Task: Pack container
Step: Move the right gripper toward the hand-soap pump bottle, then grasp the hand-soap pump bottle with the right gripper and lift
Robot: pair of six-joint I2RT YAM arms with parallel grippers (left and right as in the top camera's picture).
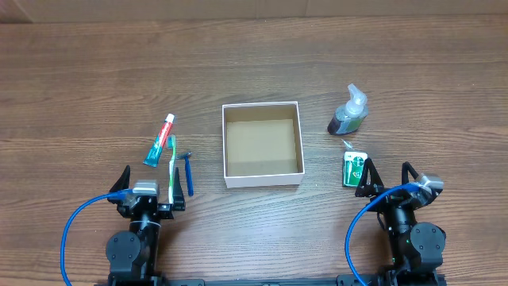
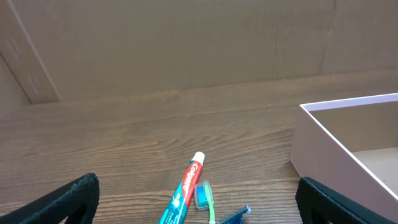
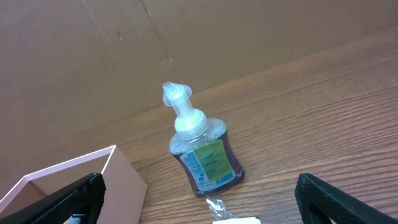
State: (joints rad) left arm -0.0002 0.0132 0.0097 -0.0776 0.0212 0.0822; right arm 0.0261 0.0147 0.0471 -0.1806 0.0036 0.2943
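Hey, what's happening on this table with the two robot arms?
Nothing is being handled yet. Both arms sit at the near edge, left hand and right hand open and empty. The container in the middle is empty. Toothpaste, a toothbrush and a blue razor lie to its left; a soap bottle and a green packet to its right.

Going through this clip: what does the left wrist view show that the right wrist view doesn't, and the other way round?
Only the left wrist view: the toothpaste tube, the toothbrush head beside it, and a bit of the blue razor at the bottom edge. Only the right wrist view: the pump bottle of dark liquid, standing upright. Both: a corner of the container, the wooden table and the cardboard backdrop.
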